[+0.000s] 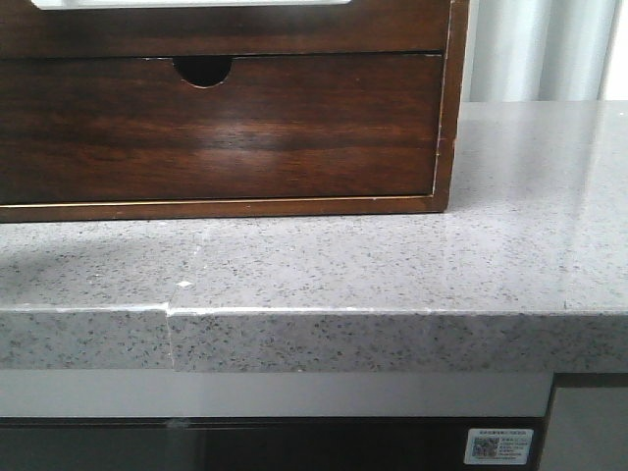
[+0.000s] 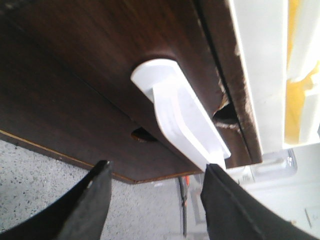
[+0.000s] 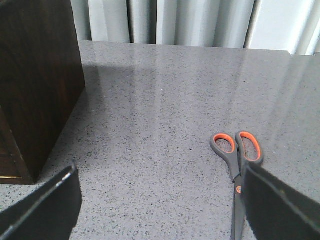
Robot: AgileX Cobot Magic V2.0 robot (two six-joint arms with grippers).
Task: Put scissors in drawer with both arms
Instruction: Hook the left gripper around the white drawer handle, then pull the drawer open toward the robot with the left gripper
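Two drawers face us in the wooden cabinet [image 1: 294, 128]; the upper drawer [image 2: 165, 55], with its white handle [image 2: 177, 117], sits just ahead of our left gripper [image 2: 155, 200], whose fingers are spread and empty. Our right gripper [image 3: 160, 200], also open, hovers nearer the scissors [image 3: 237, 165], which lie flat on the counter [image 3: 165, 100], handles pointing away from it, blades running back under one finger.

The left gripper [image 2: 156, 187] has its dark fingers [image 2: 90, 205] spread wide apart. The right gripper [image 3: 160, 200] is likewise spread, nothing between its fingers [image 3: 277, 205]. Neither arm appears in the front view (only the wrist views show them).
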